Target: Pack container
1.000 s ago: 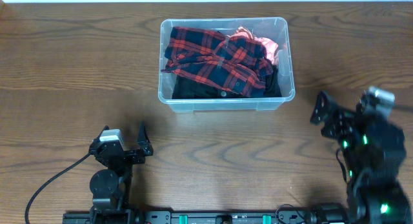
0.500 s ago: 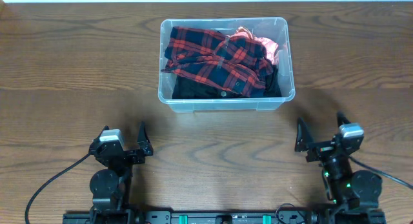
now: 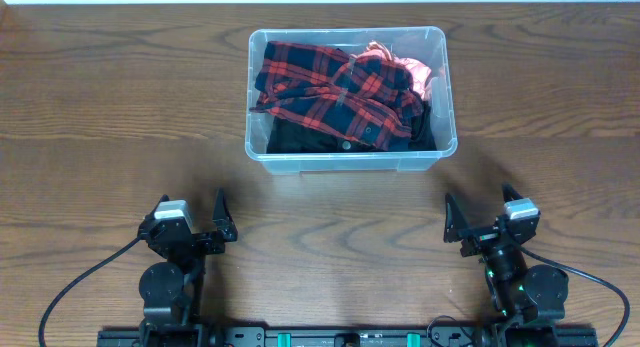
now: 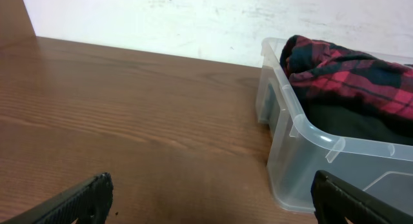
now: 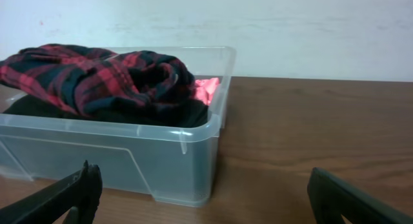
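Left fingers [image 4: 77,199] spread wide, empty, at the brown wooden worktop [image 3: 120,107]'s near edge. The clear rectangular plastic container [image 3: 350,163], far-centre, holds a red-and-black plaid shirt [image 3: 340,92] (packing looks done). Right fingers [image 5: 348,201] likewise wide, empty; both are best parked low, clear of its walls.

Clothes [image 3: 340,92] in the container [image 3: 345,165] at the table [image 3: 120,107]'s far middle

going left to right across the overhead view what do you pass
left gripper, fingers open -> container with a red plaid shirt in it -> right gripper, fingers open
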`<state>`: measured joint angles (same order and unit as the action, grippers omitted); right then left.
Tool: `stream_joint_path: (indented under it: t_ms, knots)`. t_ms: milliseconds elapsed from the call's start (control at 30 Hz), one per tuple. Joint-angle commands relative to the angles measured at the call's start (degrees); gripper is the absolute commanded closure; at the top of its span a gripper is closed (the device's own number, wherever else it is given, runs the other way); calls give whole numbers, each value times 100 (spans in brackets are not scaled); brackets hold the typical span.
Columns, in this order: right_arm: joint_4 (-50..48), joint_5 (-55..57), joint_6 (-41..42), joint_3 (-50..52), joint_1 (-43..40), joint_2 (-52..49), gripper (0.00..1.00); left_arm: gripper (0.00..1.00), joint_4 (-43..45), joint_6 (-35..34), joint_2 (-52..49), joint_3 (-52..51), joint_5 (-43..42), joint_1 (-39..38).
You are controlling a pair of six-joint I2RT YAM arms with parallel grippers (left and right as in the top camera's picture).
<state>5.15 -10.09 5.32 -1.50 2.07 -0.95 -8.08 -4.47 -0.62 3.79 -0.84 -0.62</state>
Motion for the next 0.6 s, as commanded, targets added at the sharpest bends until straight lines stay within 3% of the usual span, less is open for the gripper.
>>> stream_joint_path:
  t_ms: [0,567]
  knots:
    - [-22,267,-116,52,55,63,1,2,-208,-28,35,-90,85,28]
    - [-24,317,-114,52,55,68,1,2,-208,-28,35,-90,85,28]
